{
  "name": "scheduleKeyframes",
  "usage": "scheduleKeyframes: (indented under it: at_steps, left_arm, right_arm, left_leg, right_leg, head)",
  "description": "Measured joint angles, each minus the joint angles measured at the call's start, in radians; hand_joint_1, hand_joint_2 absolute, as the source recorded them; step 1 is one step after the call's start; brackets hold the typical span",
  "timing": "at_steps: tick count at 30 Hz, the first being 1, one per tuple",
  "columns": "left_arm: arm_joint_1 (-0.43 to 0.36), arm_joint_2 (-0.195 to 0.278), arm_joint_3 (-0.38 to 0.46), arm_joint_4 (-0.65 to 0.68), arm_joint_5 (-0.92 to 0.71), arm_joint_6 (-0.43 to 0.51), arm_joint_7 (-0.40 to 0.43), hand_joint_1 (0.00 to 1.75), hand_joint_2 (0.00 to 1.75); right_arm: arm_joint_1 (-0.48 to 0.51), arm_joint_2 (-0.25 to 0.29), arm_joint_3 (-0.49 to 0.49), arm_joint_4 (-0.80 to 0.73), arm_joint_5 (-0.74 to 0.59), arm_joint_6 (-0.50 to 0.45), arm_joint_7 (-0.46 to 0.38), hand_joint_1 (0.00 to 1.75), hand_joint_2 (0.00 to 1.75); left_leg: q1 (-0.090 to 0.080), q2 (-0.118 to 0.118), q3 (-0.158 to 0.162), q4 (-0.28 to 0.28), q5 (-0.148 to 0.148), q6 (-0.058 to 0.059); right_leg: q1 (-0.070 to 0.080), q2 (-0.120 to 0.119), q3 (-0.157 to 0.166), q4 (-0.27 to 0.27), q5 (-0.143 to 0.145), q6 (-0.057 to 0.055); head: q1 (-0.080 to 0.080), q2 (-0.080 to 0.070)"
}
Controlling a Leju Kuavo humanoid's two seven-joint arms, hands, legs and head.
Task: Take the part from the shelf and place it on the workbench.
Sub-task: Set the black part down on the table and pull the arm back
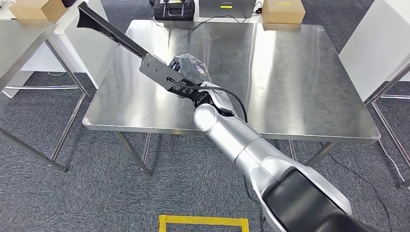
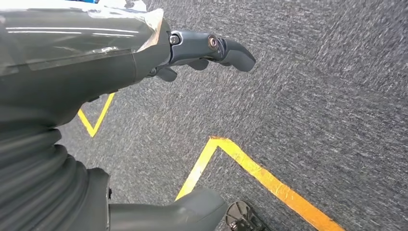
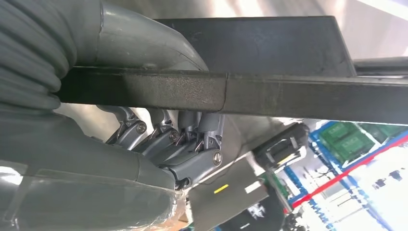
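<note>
Over the steel desk (image 1: 290, 72) the right hand (image 1: 191, 67) grips the long black part (image 1: 116, 34), slanting up-left above it; cardboard box (image 1: 283, 10) at far edge; left hand (image 2: 202, 48) hangs empty, fingers loose

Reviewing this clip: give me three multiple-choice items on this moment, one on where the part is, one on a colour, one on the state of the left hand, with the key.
1. Where is the long black part?
A. Lying on the floor
B. Held by the right hand over the steel workbench
C. Inside a cardboard box

2. What colour is the tape on the floor?
A. Yellow
B. Red
C. White

3. What is the left hand doing?
A. Gripping the part
B. Pressing on the workbench
C. Holding nothing, above the carpet

Key: 1 B, the head view shows the hand's fingers around the part over the tabletop. 2 A, yellow lines show on the grey carpet. 3 C, the left wrist view shows its fingers empty over the floor.
</note>
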Motion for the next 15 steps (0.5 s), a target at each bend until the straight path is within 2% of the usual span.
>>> scheduleKeyframes:
  at_steps: [1, 4, 7, 8, 10, 11, 12, 13, 15]
  left_arm:
    - [0.001, 0.002, -0.003, 0.000, -0.003, -0.002, -0.003, 0.00, 1.75]
    - [0.002, 0.008, -0.014, -0.001, -0.012, -0.009, -0.008, 0.00, 1.75]
    - [0.001, 0.013, -0.023, -0.002, -0.022, -0.013, -0.012, 0.00, 1.75]
    - [0.001, 0.014, -0.025, -0.002, -0.024, -0.015, -0.013, 0.00, 1.75]
    - [0.001, 0.014, -0.031, -0.003, -0.025, -0.016, -0.013, 0.00, 1.75]
    - [0.001, 0.013, -0.034, -0.004, -0.025, -0.017, -0.013, 0.00, 1.75]
    - [0.001, 0.012, -0.037, -0.004, -0.025, -0.017, -0.013, 0.00, 1.75]
    - [0.002, 0.011, -0.038, -0.004, -0.025, -0.018, -0.013, 0.00, 1.75]
    - [0.002, 0.010, -0.041, -0.004, -0.026, -0.021, -0.013, 0.00, 1.75]
  right_arm:
    - [0.001, 0.001, -0.005, 0.008, 0.009, -0.002, -0.004, 1.75, 1.75]
    - [0.003, 0.002, -0.023, 0.030, 0.041, -0.009, -0.013, 1.75, 1.75]
    - [0.005, 0.003, -0.053, 0.042, 0.083, -0.014, -0.019, 1.75, 1.75]
    - [0.006, 0.001, -0.063, 0.046, 0.093, -0.015, -0.022, 1.75, 1.75]
    - [0.008, -0.002, -0.077, 0.055, 0.102, -0.017, -0.026, 1.75, 1.75]
    - [0.011, -0.004, -0.082, 0.059, 0.105, -0.017, -0.027, 1.75, 1.75]
    - [0.016, -0.006, -0.087, 0.064, 0.107, -0.017, -0.027, 1.75, 1.75]
    - [0.021, -0.008, -0.090, 0.068, 0.110, -0.017, -0.027, 1.75, 1.75]
    - [0.025, -0.009, -0.096, 0.073, 0.123, -0.017, -0.027, 1.75, 1.75]
  left_leg:
    - [0.001, -0.001, -0.001, 0.000, 0.000, 0.002]
    - [0.001, 0.000, 0.001, -0.004, 0.000, 0.006]
    - [0.004, 0.006, 0.043, -0.069, 0.023, 0.023]
    - [0.009, 0.008, 0.059, -0.092, 0.032, 0.028]
    - [0.017, 0.011, 0.069, -0.108, 0.038, 0.027]
    - [0.022, 0.011, 0.070, -0.108, 0.037, 0.022]
    - [0.028, 0.010, 0.070, -0.106, 0.034, 0.014]
    - [0.035, 0.010, 0.069, -0.101, 0.030, 0.003]
    - [0.054, 0.009, 0.063, -0.074, 0.012, -0.028]
  right_leg:
    - [-0.001, 0.000, 0.001, -0.001, 0.003, -0.003]
    - [-0.006, 0.002, 0.002, -0.008, 0.008, 0.000]
    - [-0.003, 0.003, 0.006, -0.009, 0.003, 0.003]
    - [-0.002, 0.003, -0.008, 0.022, -0.012, 0.001]
    - [-0.008, 0.003, -0.070, 0.141, -0.060, 0.001]
    - [-0.014, 0.003, -0.102, 0.200, -0.079, 0.007]
    - [-0.022, 0.002, -0.122, 0.232, -0.084, 0.017]
    - [-0.031, 0.002, -0.123, 0.225, -0.073, 0.033]
    - [-0.051, 0.001, -0.070, 0.111, -0.021, 0.073]
  head:
    - [0.000, 0.000]
    - [-0.002, 0.000]
    - [-0.003, 0.000]
    - [-0.002, 0.000]
    - [0.000, 0.000]
    - [0.000, 0.000]
    - [0.000, 0.000]
    - [0.000, 0.000]
    - [0.001, 0.000]
